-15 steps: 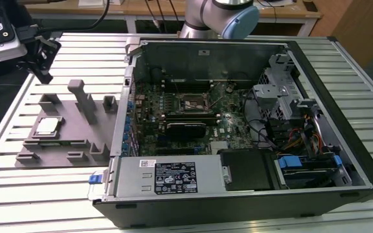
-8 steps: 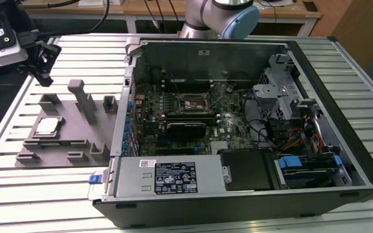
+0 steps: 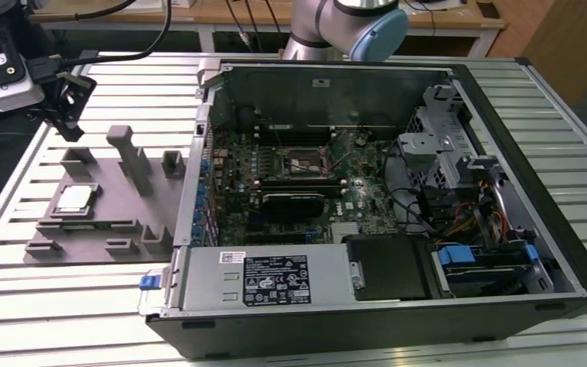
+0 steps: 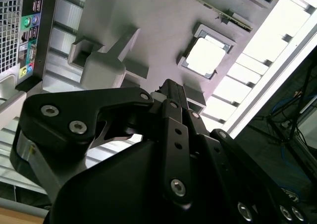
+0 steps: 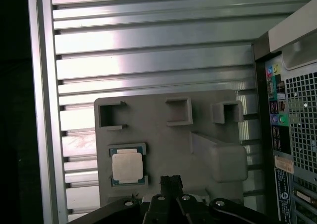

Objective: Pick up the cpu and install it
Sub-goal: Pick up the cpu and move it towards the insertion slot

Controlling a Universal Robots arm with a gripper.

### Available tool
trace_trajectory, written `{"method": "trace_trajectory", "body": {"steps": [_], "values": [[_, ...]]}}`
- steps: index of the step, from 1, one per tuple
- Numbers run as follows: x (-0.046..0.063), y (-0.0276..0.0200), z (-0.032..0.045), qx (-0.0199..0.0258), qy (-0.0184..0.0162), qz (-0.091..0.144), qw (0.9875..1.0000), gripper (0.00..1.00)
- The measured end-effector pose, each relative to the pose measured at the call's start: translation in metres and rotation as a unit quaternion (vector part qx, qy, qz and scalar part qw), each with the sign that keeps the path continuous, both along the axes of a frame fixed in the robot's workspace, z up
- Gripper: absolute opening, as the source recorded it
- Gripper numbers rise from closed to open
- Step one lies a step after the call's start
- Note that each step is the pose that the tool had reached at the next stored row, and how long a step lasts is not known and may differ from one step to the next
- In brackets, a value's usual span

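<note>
The cpu is a small silver square chip with a pale rim. It lies flat in a recess of the grey holder plate at the exterior view's left, beside the open computer case. Both wrist views show the cpu from above. My gripper hangs well above the holder's far end, apart from the chip. Its black fingertips sit pressed together with nothing between them. On the motherboard, the black square socket sits mid-case.
The holder carries upright grey posts and small brackets near the chip. The case's rear port panel borders the holder. A grey power supply box lies at the case's near side. The slatted metal table extends around everything.
</note>
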State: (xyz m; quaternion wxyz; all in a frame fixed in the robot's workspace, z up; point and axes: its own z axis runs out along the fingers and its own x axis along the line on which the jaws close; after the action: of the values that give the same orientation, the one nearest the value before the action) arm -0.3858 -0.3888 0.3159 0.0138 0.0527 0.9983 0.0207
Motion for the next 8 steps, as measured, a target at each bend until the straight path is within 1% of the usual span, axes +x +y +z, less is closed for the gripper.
{"method": "trace_trajectory", "body": {"steps": [8], "values": [[-0.0019, 0.0, -0.0018, 0.0001, -0.0002, 0.0, 1.0, 0.11]]}}
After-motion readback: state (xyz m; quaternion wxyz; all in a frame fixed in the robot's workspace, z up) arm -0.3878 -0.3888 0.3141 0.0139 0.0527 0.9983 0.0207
